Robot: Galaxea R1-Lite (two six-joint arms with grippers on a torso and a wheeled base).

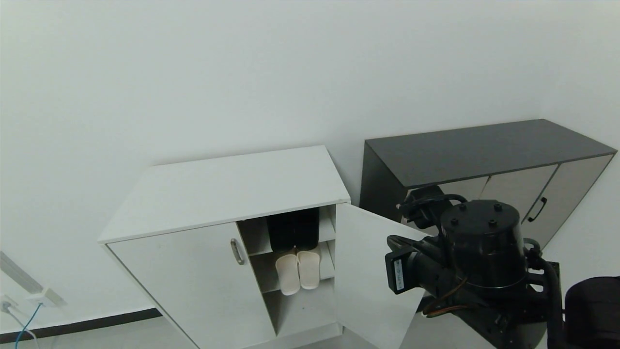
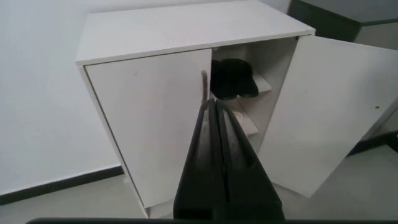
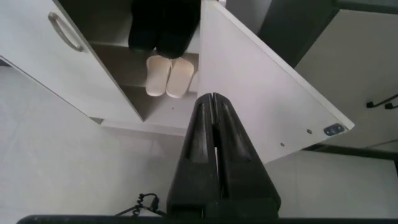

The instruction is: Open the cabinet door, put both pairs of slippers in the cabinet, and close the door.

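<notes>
Item 1, contents. The white cabinet [image 1: 227, 189] has its left door [image 1: 189, 281] shut and its right door [image 1: 373, 276] swung wide open. The black slippers [image 1: 293, 230] sit on the upper shelf. The white slippers [image 1: 298, 271] sit on the shelf below, toes outward, and both pairs lie inside the door line. A dark cabinet [image 1: 484, 150] stands just beside, on the robot's right.

Item 2, grippers. The left gripper [image 2: 212, 106] has its fingers pressed together and carries nothing. It faces the shut door near the handle [image 1: 237, 251]. The right gripper [image 3: 214, 99] is likewise closed and empty. It hangs above the floor in front of the open compartment, beside the open door's face.

Item 3, step outstanding. Loading appears complete, so closing the door is judged to be what is left.

Item 4, governing relation. The open door hinges on the cabinet's right side. Its free vertical edge stands out toward the robot's right, close to the right arm [image 1: 465, 261]. That arm is the nearer one, while the left gripper is well apart from the door. The face turned toward the grippers looks like the inner one, so a closing push must land on the far face or catch the free edge and sweep leftward toward the opening.

Item 5, risk. The slippers' toes lie near the shelf fronts and could foul the door.
</notes>
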